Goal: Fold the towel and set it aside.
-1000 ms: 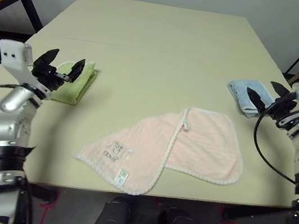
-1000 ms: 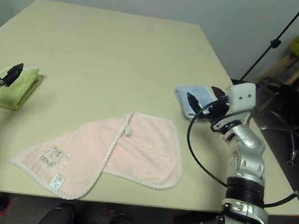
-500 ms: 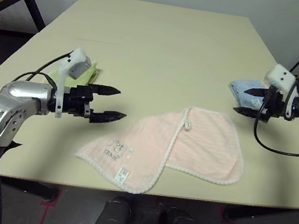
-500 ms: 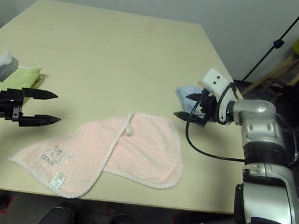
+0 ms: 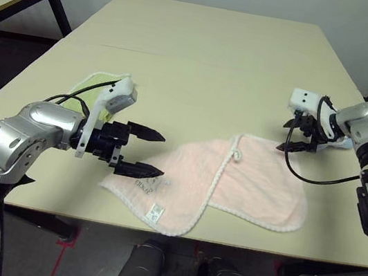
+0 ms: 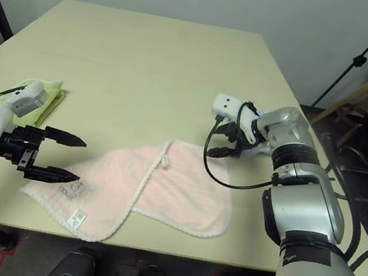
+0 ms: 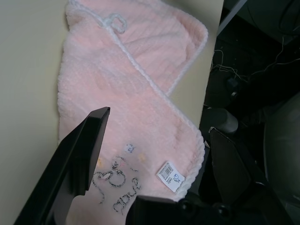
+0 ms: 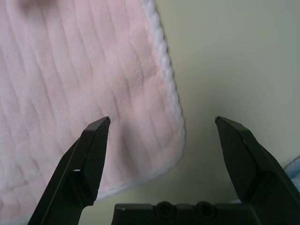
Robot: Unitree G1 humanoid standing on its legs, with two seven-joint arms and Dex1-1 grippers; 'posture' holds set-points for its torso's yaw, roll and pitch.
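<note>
Green cloth: the small yellow-green folded cloth (image 5: 112, 84) lies on the table just beyond my left gripper, partly hidden behind its white bracket and cables.

My left gripper: the black two-fingered left gripper (image 5: 154, 154) is spread wide with nothing between its fingers, above the left part of the towel. Its lower finger covers some of the embroidery.

Towel: the large pale pink terry towel with white bobbled edging (image 5: 189, 174) lies on the table between my two grippers, reaching under the fingertips of the left one and close to those of the right one. One part lies across the other, so I cannot see what is under the overlap.

Towel details: a small white hanging loop (image 5: 236, 155) sits between my grippers; the white label (image 7: 170, 176) and the dark embroidered motif (image 7: 117, 180) are near my left one. The lettering is too unclear for me to read.

My right gripper: the black two-fingered right gripper (image 8: 163, 121) is wide apart and empty, near the towel's rounded corner.

Blue cloth: the small light-blue folded cloth (image 5: 341, 143) is beside my right gripper, mostly hidden behind it and its silver forearm; I cannot make out its full outline.

Table: the pale cream flat table (image 5: 210, 58) stretches out beyond both my grippers.
</note>
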